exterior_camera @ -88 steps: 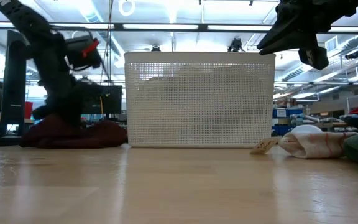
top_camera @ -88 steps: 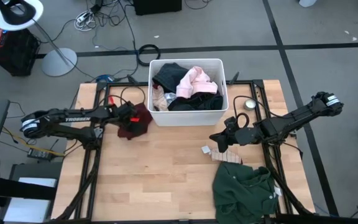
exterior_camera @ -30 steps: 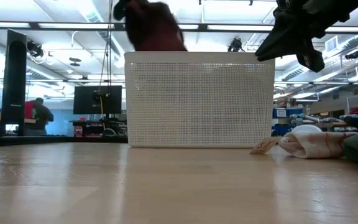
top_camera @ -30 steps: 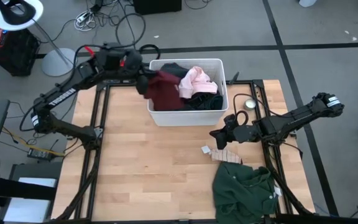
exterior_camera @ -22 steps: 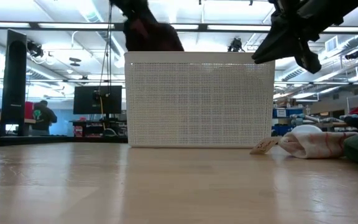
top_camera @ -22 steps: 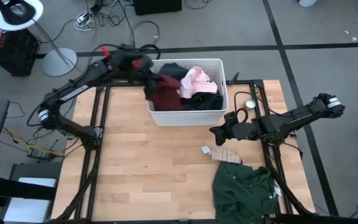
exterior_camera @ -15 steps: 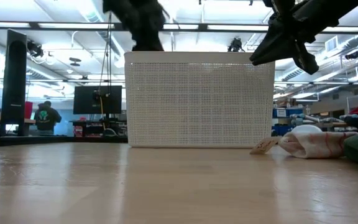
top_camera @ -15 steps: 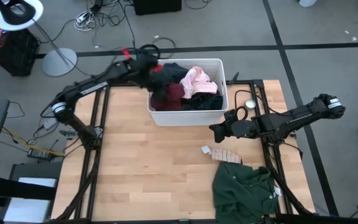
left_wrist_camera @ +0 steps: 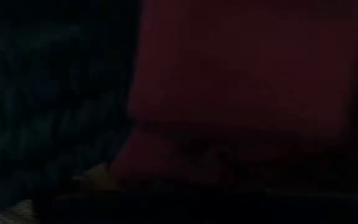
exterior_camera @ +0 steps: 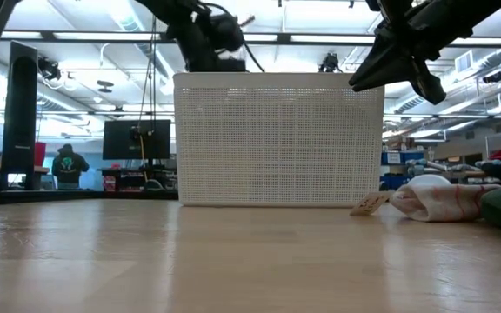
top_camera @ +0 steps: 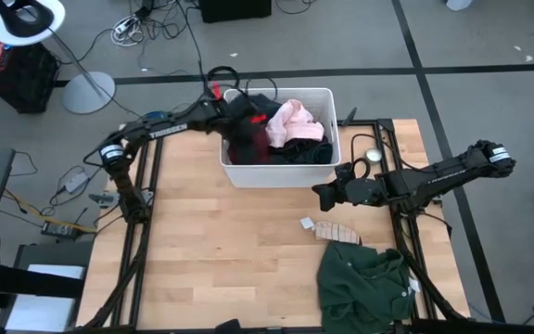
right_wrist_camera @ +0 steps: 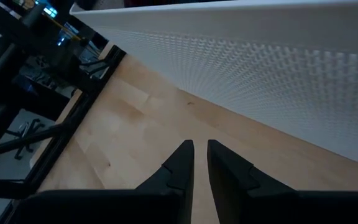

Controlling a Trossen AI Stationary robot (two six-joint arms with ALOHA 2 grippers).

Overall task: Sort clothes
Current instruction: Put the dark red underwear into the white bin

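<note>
A white bin (top_camera: 280, 175) stands at the table's far middle, with a pink piece (top_camera: 291, 119) and black tops (top_camera: 297, 151) inside. My left gripper (top_camera: 246, 122) reaches down into the bin's left part, shut on a maroon piece (top_camera: 254, 147) that fills the left wrist view (left_wrist_camera: 247, 81). My right gripper (top_camera: 321, 197) hovers above the table by the bin's near right corner, nearly shut, with only a thin gap (right_wrist_camera: 197, 149) and nothing in it. A striped sock (top_camera: 334, 231) and a dark green top (top_camera: 364, 278) lie on the table at the near right. My left gripper comes at the maroon piece from above, slanting down from the table's far left into the bin. The gripper itself hides the place of contact, so which part it has cannot be told. The cloth lies bunched below it on the clothes in the bin's left part.
A small round object (top_camera: 372, 155) lies right of the bin. A paper tag (top_camera: 307, 223) lies beside the sock. The bin's wall (exterior_camera: 277, 139) blocks the low view of its inside. Bare wood spreads over the table's left and near middle. A person (exterior_camera: 60, 162) stands far behind.
My left gripper has risen and tipped downward, going from the table left of the bin into its left part. The maroon piece, which lay on the table, has been carried behind the bin's wall onto the clothes inside.
</note>
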